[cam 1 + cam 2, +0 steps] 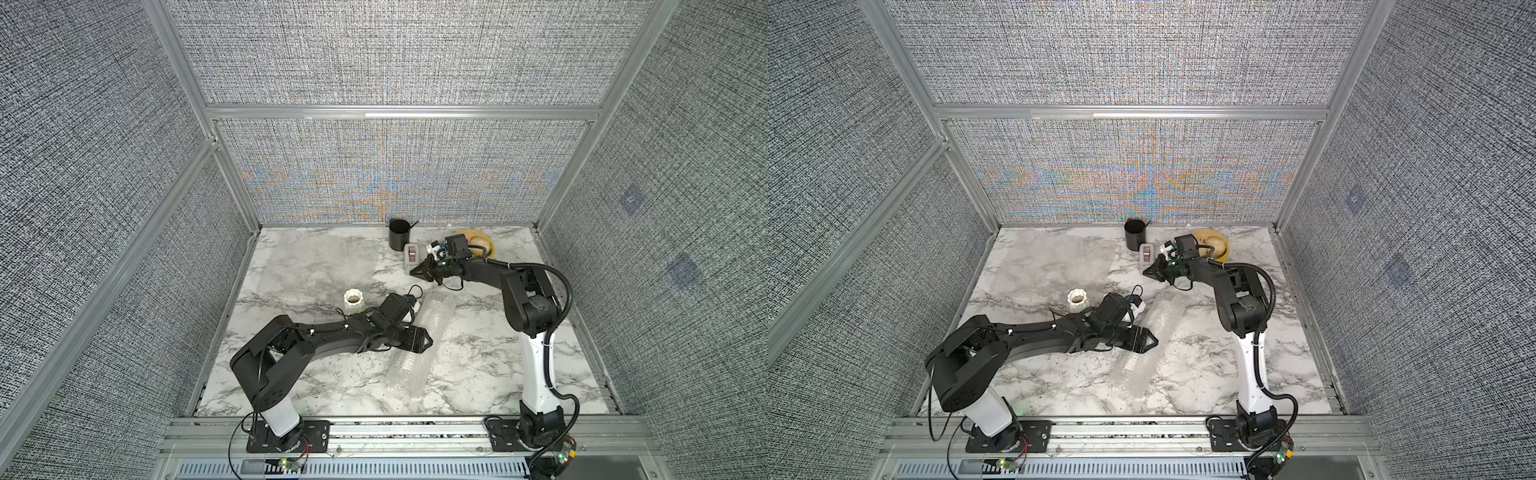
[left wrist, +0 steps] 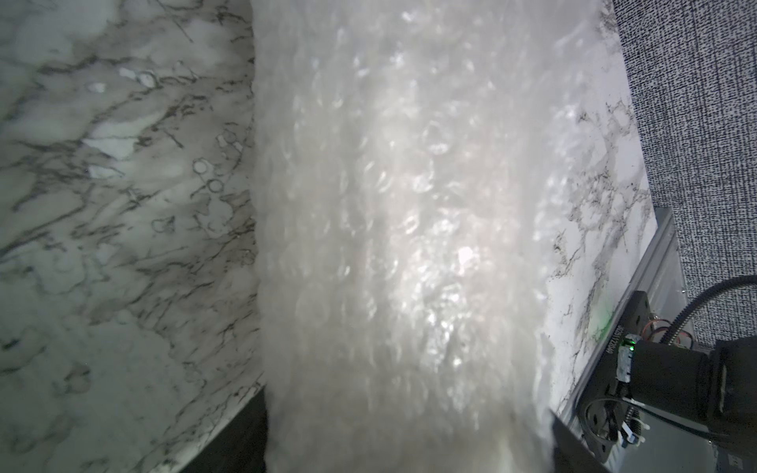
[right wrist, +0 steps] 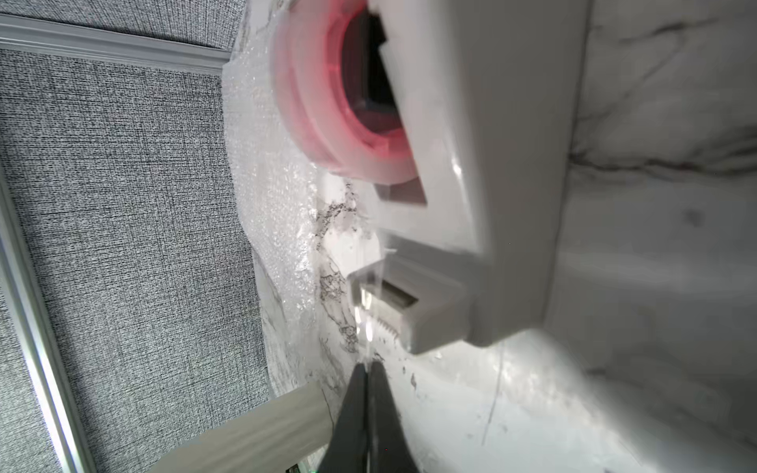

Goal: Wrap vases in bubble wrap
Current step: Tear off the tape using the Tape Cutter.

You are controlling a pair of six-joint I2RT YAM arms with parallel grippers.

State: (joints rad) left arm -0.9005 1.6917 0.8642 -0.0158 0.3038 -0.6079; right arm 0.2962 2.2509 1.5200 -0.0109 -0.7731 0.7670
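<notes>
Now bubble wrap [image 2: 401, 229] between left fingers [image 2: 233, 446]

The left arm [image 1: 332, 336] and right arm [image 1: 515, 299] are black with white lower links, each bolted to a black, screw-studded base plate [image 1: 316, 434]. A ribbed black cable hose [image 1: 570, 296] runs along the right arm. A green light [image 1: 443, 262] marks each wrist, and the left gripper [image 1: 428, 340] and right gripper [image 1: 412, 272] are black and pointed.

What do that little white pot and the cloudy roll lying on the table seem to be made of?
The small vase looks like white ceramic, gloss unclear: ribbed wall, scalloped rim; plastic is possible. The roll is bubble wrap: translucent shiny plastic film covered in round bubbles.
</notes>
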